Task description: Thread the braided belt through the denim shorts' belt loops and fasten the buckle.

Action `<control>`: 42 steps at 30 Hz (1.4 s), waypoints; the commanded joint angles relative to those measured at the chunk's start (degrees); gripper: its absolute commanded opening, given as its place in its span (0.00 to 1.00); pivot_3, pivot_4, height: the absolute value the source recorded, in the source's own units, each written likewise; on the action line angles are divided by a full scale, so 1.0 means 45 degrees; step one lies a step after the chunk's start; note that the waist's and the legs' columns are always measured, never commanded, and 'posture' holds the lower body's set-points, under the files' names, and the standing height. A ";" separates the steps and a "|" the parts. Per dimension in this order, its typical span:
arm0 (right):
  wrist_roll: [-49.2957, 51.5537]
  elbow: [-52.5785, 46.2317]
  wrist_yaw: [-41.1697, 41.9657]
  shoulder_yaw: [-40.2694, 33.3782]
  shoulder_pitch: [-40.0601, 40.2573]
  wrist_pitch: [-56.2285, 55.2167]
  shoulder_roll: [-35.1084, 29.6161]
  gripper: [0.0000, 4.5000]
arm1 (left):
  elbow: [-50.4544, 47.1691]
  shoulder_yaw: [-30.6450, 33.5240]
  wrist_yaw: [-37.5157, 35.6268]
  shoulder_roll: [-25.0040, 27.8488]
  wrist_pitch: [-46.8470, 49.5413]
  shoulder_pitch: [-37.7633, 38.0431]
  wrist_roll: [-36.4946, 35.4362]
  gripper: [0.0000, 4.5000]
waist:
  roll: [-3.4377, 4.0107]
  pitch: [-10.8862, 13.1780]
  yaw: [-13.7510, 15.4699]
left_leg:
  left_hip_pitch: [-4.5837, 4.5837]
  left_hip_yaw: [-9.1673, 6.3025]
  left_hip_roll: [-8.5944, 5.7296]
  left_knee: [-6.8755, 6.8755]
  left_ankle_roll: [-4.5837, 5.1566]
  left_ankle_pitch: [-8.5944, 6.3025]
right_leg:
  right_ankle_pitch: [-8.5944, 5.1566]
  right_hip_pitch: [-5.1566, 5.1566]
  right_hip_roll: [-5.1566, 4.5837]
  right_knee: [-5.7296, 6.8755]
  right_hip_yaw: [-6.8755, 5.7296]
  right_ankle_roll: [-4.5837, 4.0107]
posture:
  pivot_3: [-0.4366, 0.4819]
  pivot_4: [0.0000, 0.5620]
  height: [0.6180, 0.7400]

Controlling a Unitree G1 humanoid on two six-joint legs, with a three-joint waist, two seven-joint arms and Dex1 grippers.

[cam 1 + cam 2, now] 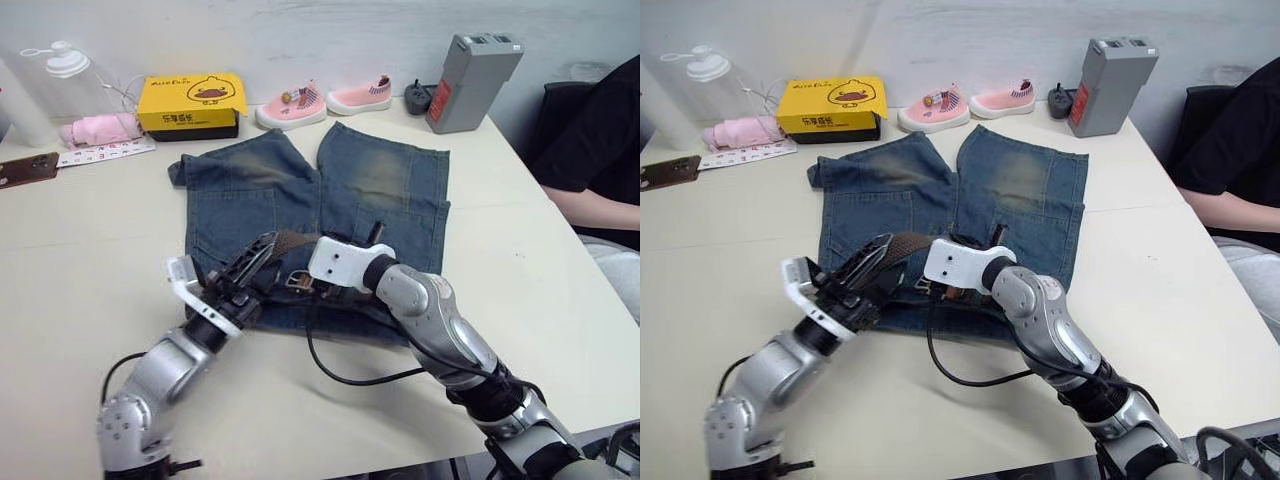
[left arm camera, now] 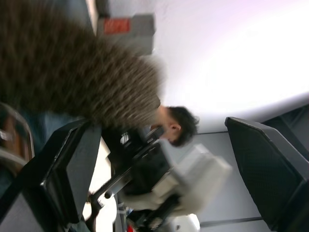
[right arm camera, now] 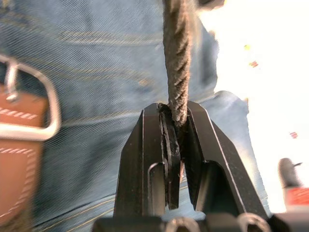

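Pale bench [image 1: 80,260], denim shorts [image 1: 400,190] spread mid-bench, waistband toward me. My right hand [image 3: 176,121] pinched shut on braided belt [image 3: 177,58] at waistband; buckle [image 3: 29,106] just beside. Left hand [image 1: 262,252] close by, fingers apart, belt between them. Far edge: yellow box [image 1: 192,100], pink shoes [image 1: 325,100], grey block [image 1: 472,80]. Person's arm [image 1: 600,205] at right edge.

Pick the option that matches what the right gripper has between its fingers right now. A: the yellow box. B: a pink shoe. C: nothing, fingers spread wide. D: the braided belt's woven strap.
D: in the right wrist view the right gripper has its fingers closed on the braided belt, with the denim shorts lying underneath.
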 commanded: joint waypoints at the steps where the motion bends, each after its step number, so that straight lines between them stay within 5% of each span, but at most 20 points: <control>1: -0.0523 -0.0131 -0.0184 0.0132 0.0097 -0.0569 0.0016 0.00 | -0.0504 0.0144 0.1117 -0.0983 -0.0440 -0.0519 -0.0169 1.00 | -0.0002 -0.0001 0.0010 | -0.0001 0.0000 0.0000 0.0002 0.0000 0.0000 | 0.0000 0.0001 0.0000 -0.0004 -0.0002 0.0000 | 0.48 0.27 0.65; 9: -0.0958 -0.0154 -0.0041 0.0031 0.0341 -0.0901 0.0234 0.00 | 0.0167 0.0842 0.2260 -0.1865 -0.0042 -0.1306 -0.0169 1.00 | -0.0002 -0.0001 0.0112 | -0.0001 0.0005 0.0001 0.0000 0.0003 0.0001 | 0.0000 0.0001 0.0007 -0.0011 -0.0002 0.0000 | 0.48 0.27 0.65; 12: -0.1023 -0.0122 -0.0015 -0.0042 0.0343 -0.0986 0.0316 0.00 | 0.0243 0.0836 0.2274 -0.1784 0.0396 -0.1271 -0.0169 0.81 | -0.0002 -0.0001 0.0219 | -0.0002 0.0006 0.0001 0.0000 0.0003 0.0001 | 0.0000 0.0001 0.0011 -0.0014 -0.0002 0.0000 | 0.48 0.27 0.65; 18: -0.1071 -0.0034 0.0010 -0.0126 0.0324 -0.1173 0.0396 0.00 | 0.0206 0.0658 0.2311 -0.1745 0.0816 -0.1325 -0.0169 0.16 | -0.0002 0.0000 0.0265 | -0.0007 0.0003 0.0001 0.0001 0.0004 0.0000 | 0.0000 0.0001 0.0011 -0.0022 -0.0005 0.0001 | 0.48 0.27 0.65; 20: -0.1084 0.0019 0.0006 -0.0148 0.0307 -0.1228 0.0412 0.00 | 0.0171 0.0561 0.2364 -0.1699 0.0869 -0.1400 -0.0169 0.03 | -0.0002 -0.0001 0.0266 | -0.0008 0.0004 0.0001 0.0000 0.0004 0.0000 | 0.0000 0.0001 0.0010 -0.0023 -0.0005 0.0000 | 0.48 0.27 0.65; 27: -0.1061 0.0148 -0.0010 -0.0307 0.0264 -0.1428 0.0500 0.00 | -0.0021 0.0495 0.3099 -0.1965 0.0360 -0.1907 -0.0169 0.00 | -0.0002 0.0000 0.0267 | -0.0008 0.0000 0.0002 0.0000 0.0003 0.0000 | 0.0000 0.0001 0.0010 -0.0024 -0.0009 0.0000 | 0.48 0.27 0.65; 31: -0.0508 -0.0013 0.0024 -0.0556 0.0449 -0.1562 0.0753 0.37 | -0.0224 0.0507 0.3151 -0.1756 0.0376 -0.2204 -0.0169 0.00 | -0.0002 0.0000 0.0270 | -0.0012 0.0001 0.0001 -0.0002 0.0003 0.0000 | 0.0000 0.0002 0.0011 -0.0030 -0.0012 0.0000 | 0.48 0.27 0.65; 33: -0.0012 -0.0140 0.0176 -0.0959 0.0605 -0.1394 0.0890 0.56 | -0.0390 0.0849 0.1776 -0.0628 0.1036 -0.2194 -0.0169 0.00 | -0.0001 0.0001 0.0257 | -0.0012 0.0001 0.0003 -0.0006 0.0003 0.0001 | 0.0000 0.0001 0.0013 -0.0032 -0.0014 0.0000 | 0.48 0.27 0.65; 37: 0.2330 -0.0682 0.1442 -0.2823 0.1213 -0.1042 0.0553 0.94 | 0.1492 0.3440 -0.1764 0.3425 0.3387 -0.1424 -0.0169 0.00 | 0.0003 0.0002 0.0233 | -0.0013 0.0024 0.0018 -0.0014 0.0000 0.0002 | -0.0001 -0.0002 0.0036 -0.0033 -0.0020 -0.0002 | 0.48 0.27 0.65; 42: 0.5736 -0.1821 0.3930 -0.4492 0.2155 -0.0383 -0.0259 0.99 | 0.3559 0.4841 -0.4404 0.6480 0.5547 -0.0148 -0.0169 0.00 | 0.0026 0.0016 0.0238 | -0.0015 0.0042 0.0031 -0.0037 -0.0001 -0.0001 | -0.0005 -0.0019 0.0053 -0.0047 -0.0011 -0.0010 | 0.48 0.27 0.65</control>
